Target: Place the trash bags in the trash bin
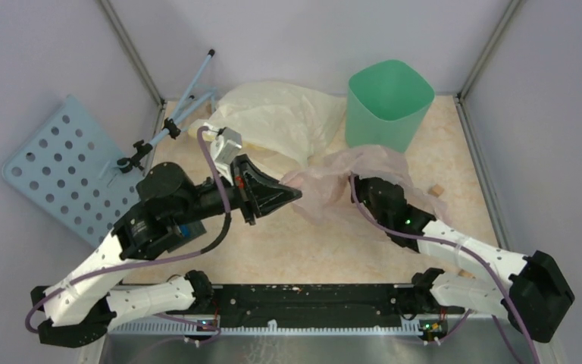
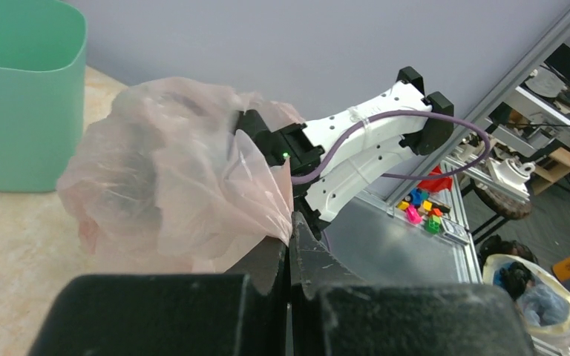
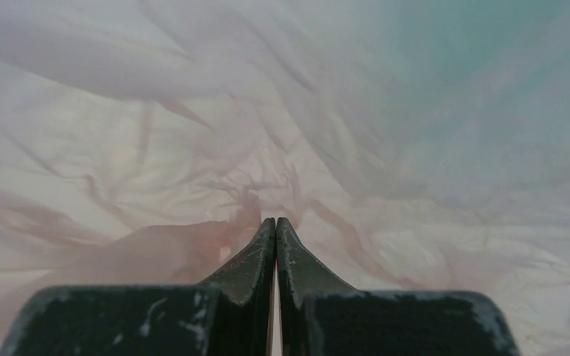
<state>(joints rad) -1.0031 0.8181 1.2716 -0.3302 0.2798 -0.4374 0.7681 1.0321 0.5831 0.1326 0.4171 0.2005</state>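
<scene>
The pale-pink trash bag [image 1: 341,182] hangs crumpled between my two grippers, in front of the mint-green trash bin [image 1: 389,102] at the back. My left gripper [image 1: 297,194] is shut on the bag's left edge; in the left wrist view the bag [image 2: 171,178] bunches at the closed fingertips [image 2: 291,222], with the bin [image 2: 22,96] at far left. My right gripper [image 1: 358,182] is under the bag's folds in the top view. In the right wrist view its jaws [image 3: 275,222] are shut on nothing, with pink film [image 3: 267,148] spread in front of them, and the green of the bin shows through at top right.
A larger pale-yellow bag [image 1: 273,114] lies at the back left beside the bin. A blue perforated board [image 1: 64,167] and a blue clamp stand [image 1: 174,114] sit at the left. A small tan block [image 1: 437,189] lies right of the bag.
</scene>
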